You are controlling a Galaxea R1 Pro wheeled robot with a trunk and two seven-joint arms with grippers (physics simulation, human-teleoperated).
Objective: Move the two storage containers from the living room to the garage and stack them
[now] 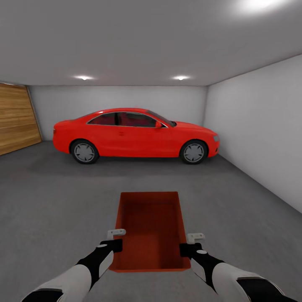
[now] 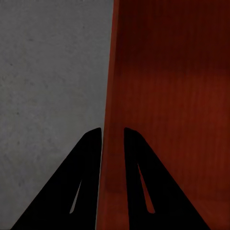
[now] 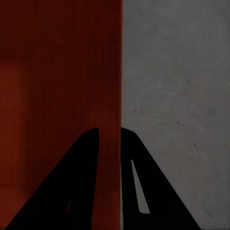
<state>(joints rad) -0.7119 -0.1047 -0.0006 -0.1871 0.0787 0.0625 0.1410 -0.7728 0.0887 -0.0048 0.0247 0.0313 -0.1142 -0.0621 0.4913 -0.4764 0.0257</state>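
Observation:
One orange-red storage container (image 1: 151, 228), lidless and empty, sits level between my two arms over the dark grey garage floor (image 1: 54, 201). My left gripper (image 1: 118, 245) is shut on its left wall. In the left wrist view its two black fingers (image 2: 91, 143) straddle that wall (image 2: 177, 96), one outside and one inside, with floor (image 2: 48, 86) beside it. On the opposite wall my right gripper (image 1: 185, 250) is shut as well. The right wrist view has those fingers (image 3: 132, 143) pinching the wall edge of the container (image 3: 57, 72), next to concrete (image 3: 177, 86).
A red car (image 1: 134, 134) is parked side-on across the back of the garage. At the far left is a wooden panelled door (image 1: 14, 119), and a plain pale wall (image 1: 260, 126) runs along the right. Open concrete lies between the car and me.

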